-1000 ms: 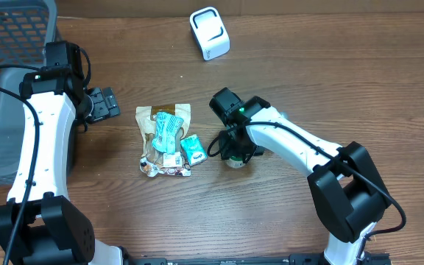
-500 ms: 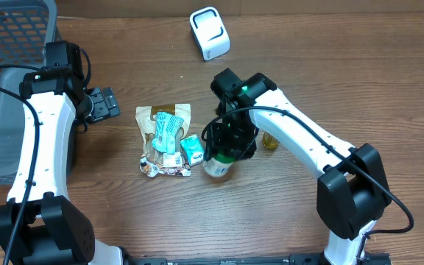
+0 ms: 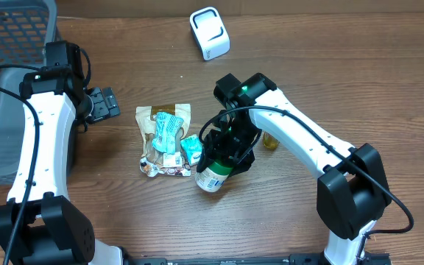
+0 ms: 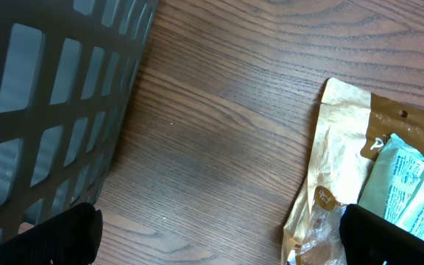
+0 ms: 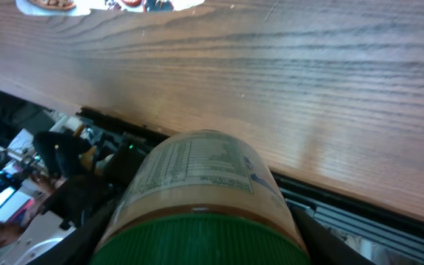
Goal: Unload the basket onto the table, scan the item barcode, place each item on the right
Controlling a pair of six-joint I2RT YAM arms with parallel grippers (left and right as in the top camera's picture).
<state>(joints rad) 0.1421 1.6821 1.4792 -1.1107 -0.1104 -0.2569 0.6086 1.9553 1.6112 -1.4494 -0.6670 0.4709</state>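
A jar (image 3: 212, 179) with a green lid and a pale printed label hangs tilted above the table, and my right gripper (image 3: 224, 157) is shut on it just under the lid. In the right wrist view the jar (image 5: 201, 184) fills the lower middle, with a dark finger (image 5: 79, 232) on each side. The white barcode scanner (image 3: 210, 33) stands at the table's far edge. My left gripper (image 3: 103, 103) stands open over bare wood, left of the snack pile, holding nothing. In the left wrist view its gripper (image 4: 223, 239) spans wood, with one fingertip over the brown bag (image 4: 341, 140).
A pile of snack packets (image 3: 165, 140) lies mid-table: a brown bag, teal packets (image 4: 407, 184) and small wrappers. A small yellow item (image 3: 269, 141) sits right of the right gripper. A grey mesh basket (image 3: 6, 88) takes the left side, its wall (image 4: 50, 110) beside the left gripper.
The right arm has carried the jar leftward and toward the table's front, tilting it as it went. The small yellow item came into view. The left arm has not moved.
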